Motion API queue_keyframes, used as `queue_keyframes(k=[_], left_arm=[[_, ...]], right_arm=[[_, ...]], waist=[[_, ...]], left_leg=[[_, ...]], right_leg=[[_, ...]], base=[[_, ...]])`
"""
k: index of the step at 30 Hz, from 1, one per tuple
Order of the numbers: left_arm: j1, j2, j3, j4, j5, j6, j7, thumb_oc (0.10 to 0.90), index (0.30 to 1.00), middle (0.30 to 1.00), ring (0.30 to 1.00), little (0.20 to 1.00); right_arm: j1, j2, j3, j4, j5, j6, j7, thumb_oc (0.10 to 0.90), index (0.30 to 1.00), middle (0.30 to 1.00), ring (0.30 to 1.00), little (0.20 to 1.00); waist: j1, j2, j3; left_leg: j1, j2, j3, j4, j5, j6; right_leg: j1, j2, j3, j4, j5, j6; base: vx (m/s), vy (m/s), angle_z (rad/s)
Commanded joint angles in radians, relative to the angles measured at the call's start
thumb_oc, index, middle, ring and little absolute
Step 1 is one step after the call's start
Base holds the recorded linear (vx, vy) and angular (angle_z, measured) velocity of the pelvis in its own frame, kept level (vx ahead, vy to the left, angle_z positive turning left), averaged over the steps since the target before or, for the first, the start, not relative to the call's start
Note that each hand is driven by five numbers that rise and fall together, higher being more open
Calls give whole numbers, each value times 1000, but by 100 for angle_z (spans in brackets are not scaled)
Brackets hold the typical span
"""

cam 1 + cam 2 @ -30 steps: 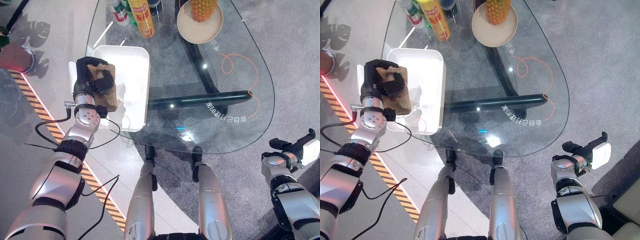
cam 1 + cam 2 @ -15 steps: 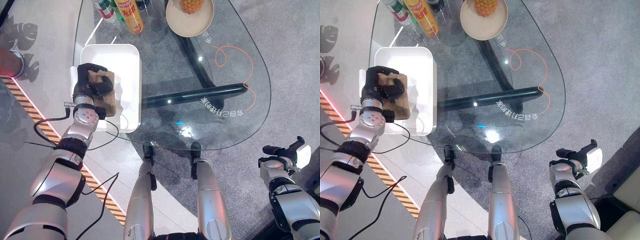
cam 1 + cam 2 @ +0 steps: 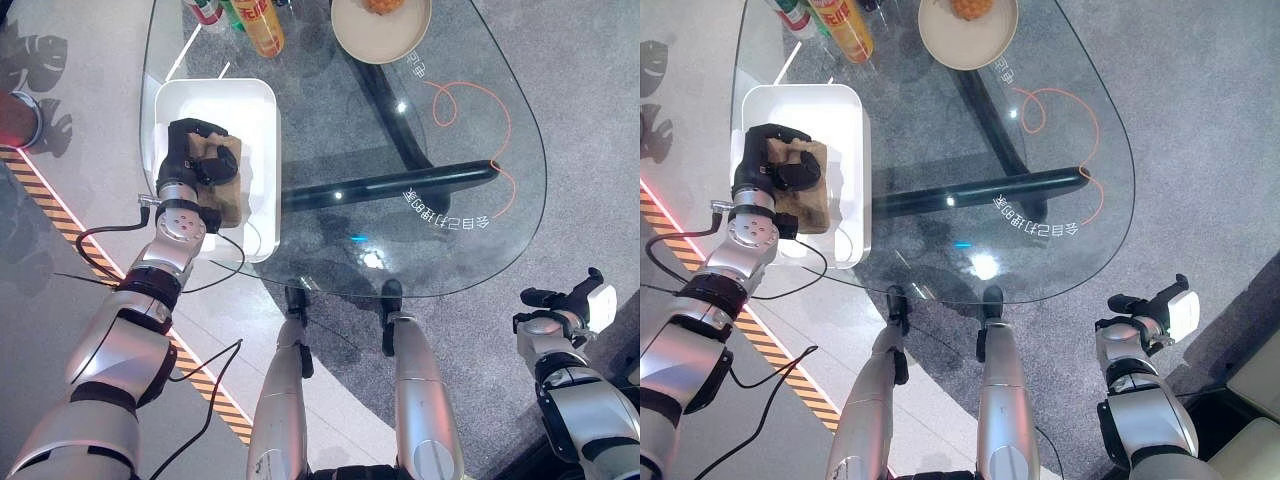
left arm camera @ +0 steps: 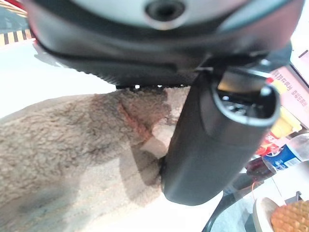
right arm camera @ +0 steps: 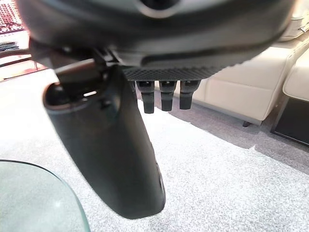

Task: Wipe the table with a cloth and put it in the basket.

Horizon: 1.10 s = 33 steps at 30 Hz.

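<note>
One left hand grips cloth over basket — thumb apparently pressing.

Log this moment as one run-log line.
left hand: shut on cloth, over basket | right hand: idle beside table

cloth partly under left hand, bottles & plate cut by top edge

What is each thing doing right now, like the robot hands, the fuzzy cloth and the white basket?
Left robot hand: curled round the cloth, over the basket.
Right robot hand: off the table, fingers relaxed, holding nothing.
Fuzzy brown cloth: gripped, held over the basket.
White rectangular basket: upright on the glass table.
</note>
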Motion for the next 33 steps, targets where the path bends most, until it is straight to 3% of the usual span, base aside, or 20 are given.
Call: queue_keyframes(k=[1, 6, 7, 8, 10, 11, 12, 33], left_arm=[[-146, 45, 67, 22, -8, -48, 42, 100, 300, 300, 300, 200], [-137, 33, 70, 31, -1, -39, 39, 100, 300, 300, 300, 200], [-140, 32, 71, 36, -4, -35, 38, 267, 444, 444, 444, 367], [-141, 32, 72, 42, -5, -36, 37, 385, 545, 545, 545, 485], [-143, 33, 72, 49, -8, -36, 34, 446, 596, 596, 596, 546], [-144, 31, 73, 58, -9, -37, 33, 715, 827, 827, 827, 815], [-146, 31, 72, 60, -10, -34, 33, 800, 900, 900, 900, 900], [-155, 40, 64, 78, -19, -27, 23, 800, 900, 900, 900, 900]], right_arm=[[18, -23, 14, -1, -17, -6, -54, 800, 900, 900, 900, 900], [11, -14, 20, -7, -14, -1, -62, 800, 900, 900, 900, 900], [10, -11, 22, -9, -14, 0, -62, 800, 900, 900, 900, 900], [9, -10, 23, -10, -14, 1, -63, 800, 900, 900, 900, 900], [8, -10, 23, -9, -14, 0, -63, 800, 900, 900, 900, 900], [8, -9, 24, -9, -13, -1, -64, 800, 900, 900, 900, 900], [6, -9, 24, -10, -12, 0, -63, 800, 900, 900, 900, 900], [10, 0, 26, -13, -10, -9, -68, 800, 900, 900, 900, 900]], waist=[[-10, -34, -23], [-6, -39, -23], [-7, -41, -23], [-7, -43, -23], [-8, -44, -23], [-9, -47, -23], [-9, -48, -23], [-9, -54, -23]], left_leg=[[8, -58, 106, 110, -155, 52], [4, -58, 100, 108, -152, 52], [2, -57, 99, 106, -151, 52], [1, -56, 99, 107, -151, 52], [-1, -55, 99, 108, -151, 52], [-4, -54, 99, 110, -151, 52], [-5, -54, 99, 110, -150, 52], [-7, -53, 96, 102, -147, 53]], right_leg=[[42, 86, 11, -210, 125, 8], [39, 89, 7, -210, 128, 9], [38, 90, 8, -210, 128, 9], [38, 90, 8, -210, 128, 9], [35, 92, 9, -209, 128, 8], [33, 93, 10, -208, 129, 8], [33, 93, 10, -209, 129, 8], [35, 93, 9, -220, 136, 12]], base=[[0, 0, 0], [0, 0, 0], [0, 0, 0], [0, 0, 0], [0, 0, 0], [0, 0, 0], [0, 0, 0], [0, 0, 0]])
